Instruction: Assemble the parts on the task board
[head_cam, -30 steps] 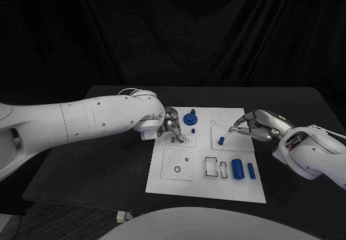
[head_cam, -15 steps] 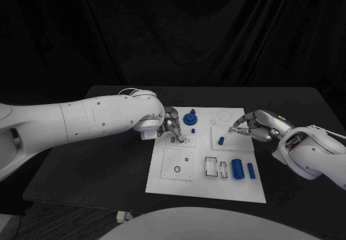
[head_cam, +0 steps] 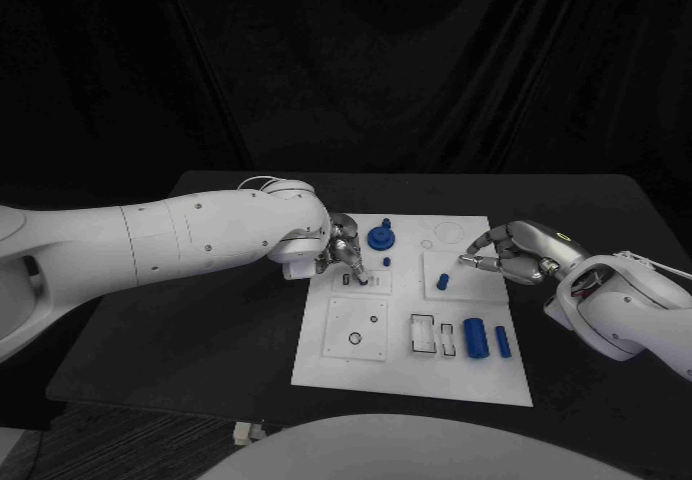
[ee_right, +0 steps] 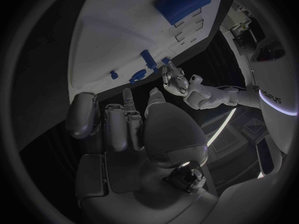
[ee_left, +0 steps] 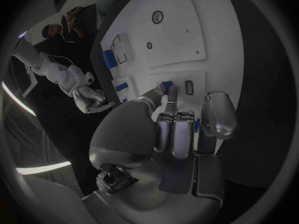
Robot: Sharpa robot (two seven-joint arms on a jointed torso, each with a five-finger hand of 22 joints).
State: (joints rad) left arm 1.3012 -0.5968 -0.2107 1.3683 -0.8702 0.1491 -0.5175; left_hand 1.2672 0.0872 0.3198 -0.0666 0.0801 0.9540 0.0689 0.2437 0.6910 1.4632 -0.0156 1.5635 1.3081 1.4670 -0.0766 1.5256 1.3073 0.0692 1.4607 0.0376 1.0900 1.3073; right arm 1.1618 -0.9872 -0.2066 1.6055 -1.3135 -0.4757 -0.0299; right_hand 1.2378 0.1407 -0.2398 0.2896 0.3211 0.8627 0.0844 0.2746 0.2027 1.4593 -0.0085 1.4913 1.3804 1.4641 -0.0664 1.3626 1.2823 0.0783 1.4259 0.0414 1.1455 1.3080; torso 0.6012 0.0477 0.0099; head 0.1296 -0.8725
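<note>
The left robot hand [head_cam: 340, 252] pinches a small blue part [head_cam: 385, 262] over the task board [head_cam: 375, 360]; right robot hand [head_cam: 508, 252] curled, grasping nothing.

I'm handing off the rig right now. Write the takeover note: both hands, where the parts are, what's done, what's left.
Left hand: fingers curled down over the white task board's far-left area, by a small blue peg; whether it pinches anything is unclear.
Right hand: fingers curled, at the board's right edge, apparently holding nothing.
Parts: blue round knob piece stands at the far edge; short blue piece lies mid-board; blue cylinder and blue bar lie near right.
Done: little visible. Left: seat the loose parts.
</note>
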